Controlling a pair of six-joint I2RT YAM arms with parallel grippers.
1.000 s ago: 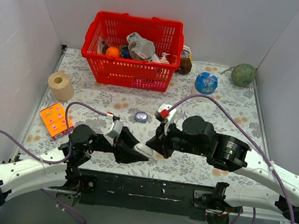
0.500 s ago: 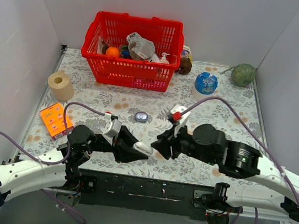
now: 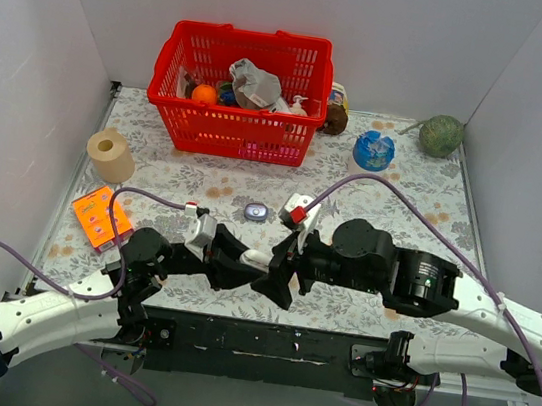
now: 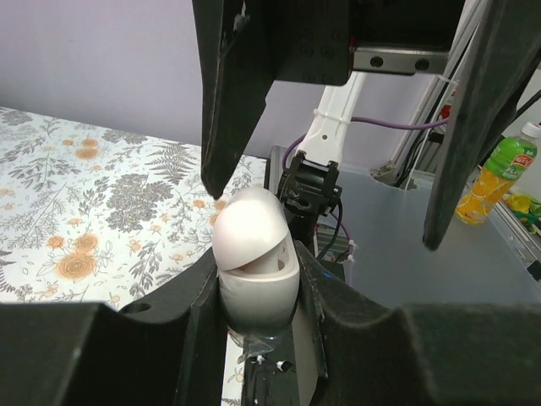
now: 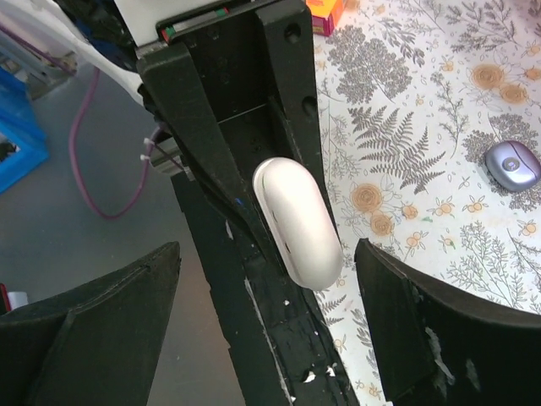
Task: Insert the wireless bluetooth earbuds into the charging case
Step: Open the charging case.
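Note:
The charging case (image 4: 254, 245) is a white pill-shaped hinged shell with its lid slightly ajar. My left gripper (image 4: 254, 283) is shut on its lower half and holds it above the table's near edge (image 3: 255, 257). My right gripper (image 5: 266, 247) is open and straddles the case (image 5: 300, 224), touching neither side. Its dark fingers (image 4: 232, 101) hang over the case in the left wrist view. A small lavender rounded piece with a pale centre (image 3: 256, 211) lies on the floral cloth beyond both grippers (image 5: 513, 165). No separate earbuds show.
At the back stands a red basket (image 3: 238, 92) full of odds and ends, with a brown bottle (image 3: 336, 111), a blue object (image 3: 373, 151) and a green ball (image 3: 442, 136) to its right. A paper roll (image 3: 110, 153) and an orange card (image 3: 99, 216) lie at the left.
My right gripper has gone from shut to wide open; it drew off to the right, then came back left over the case. The left gripper has kept its hold.

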